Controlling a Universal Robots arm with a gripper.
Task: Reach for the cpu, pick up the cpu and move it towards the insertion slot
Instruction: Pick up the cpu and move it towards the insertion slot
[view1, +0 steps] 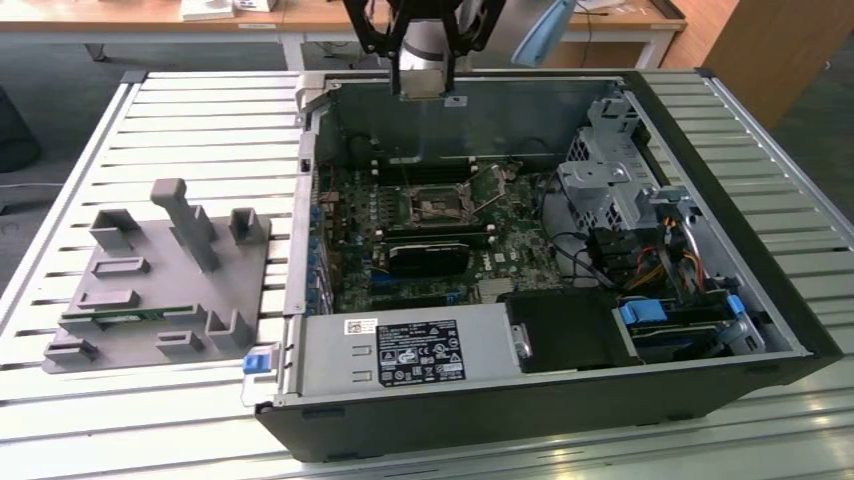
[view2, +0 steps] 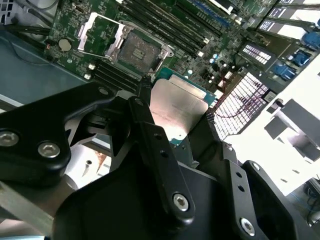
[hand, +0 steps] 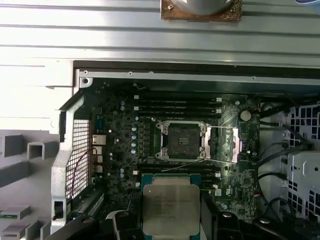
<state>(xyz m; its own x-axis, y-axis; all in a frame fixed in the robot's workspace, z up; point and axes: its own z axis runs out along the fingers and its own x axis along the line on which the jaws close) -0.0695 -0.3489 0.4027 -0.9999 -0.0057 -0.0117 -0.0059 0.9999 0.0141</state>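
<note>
We see one grey plastic fixture (view1: 147, 290) at the exterior view's left of the open computer case (view1: 747, 250), with one green memory stick (view1: 127, 318) lying in it. The arm's gripper (view1: 427, 70) hangs above the case's far wall.

In the second wrist view the gripper (view2: 172, 112) is clamped on the cpu (view2: 177, 107): one black finger (view2: 150, 130) on one edge, the other on the opposite edge, silvery top facing the camera. In the first wrist view the cpu (hand: 171, 209) sits between the fingers, just beside the insertion slot (hand: 180, 141) on the motherboard (hand: 120, 150), not over it. The slot's metal frame (hand: 222, 145) is flipped open.

We count one cpu, one slot, one gripper.
</note>
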